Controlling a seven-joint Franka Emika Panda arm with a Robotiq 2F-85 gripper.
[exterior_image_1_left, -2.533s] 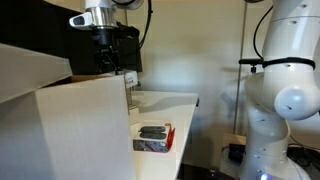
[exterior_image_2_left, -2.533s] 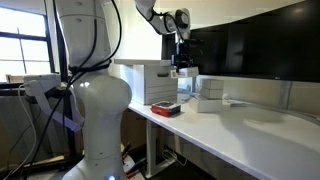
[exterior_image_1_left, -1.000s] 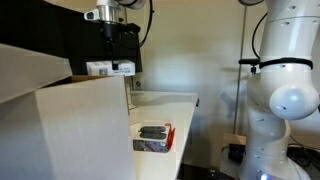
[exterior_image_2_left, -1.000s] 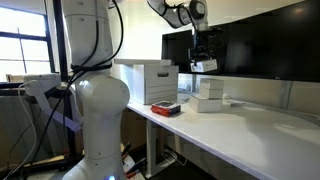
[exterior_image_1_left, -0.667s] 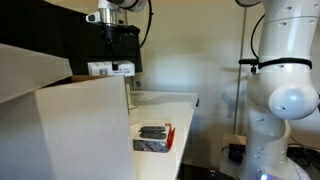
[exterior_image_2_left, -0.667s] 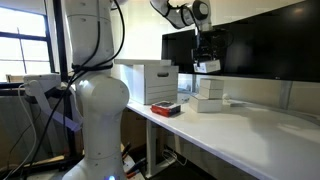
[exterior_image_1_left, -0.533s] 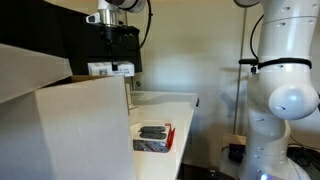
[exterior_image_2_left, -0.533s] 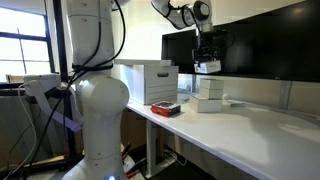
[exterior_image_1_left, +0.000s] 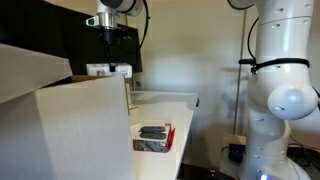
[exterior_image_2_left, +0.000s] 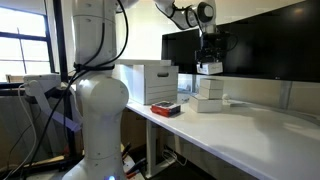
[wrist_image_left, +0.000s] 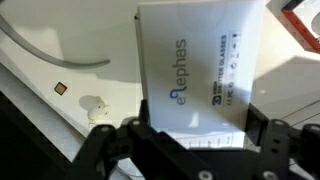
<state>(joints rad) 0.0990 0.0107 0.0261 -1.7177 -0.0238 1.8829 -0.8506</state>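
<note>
The hand (exterior_image_2_left: 208, 63) grips one white box (wrist_image_left: 195, 60) above three stacked boxes (exterior_image_2_left: 208, 96).

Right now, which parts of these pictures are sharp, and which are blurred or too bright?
Wrist view: the large print on the small white box reads clearly; the gripper at the bottom is dark and soft. An exterior view: the big box near the camera is out of focus. An exterior view: the window is the brightest patch.
</note>
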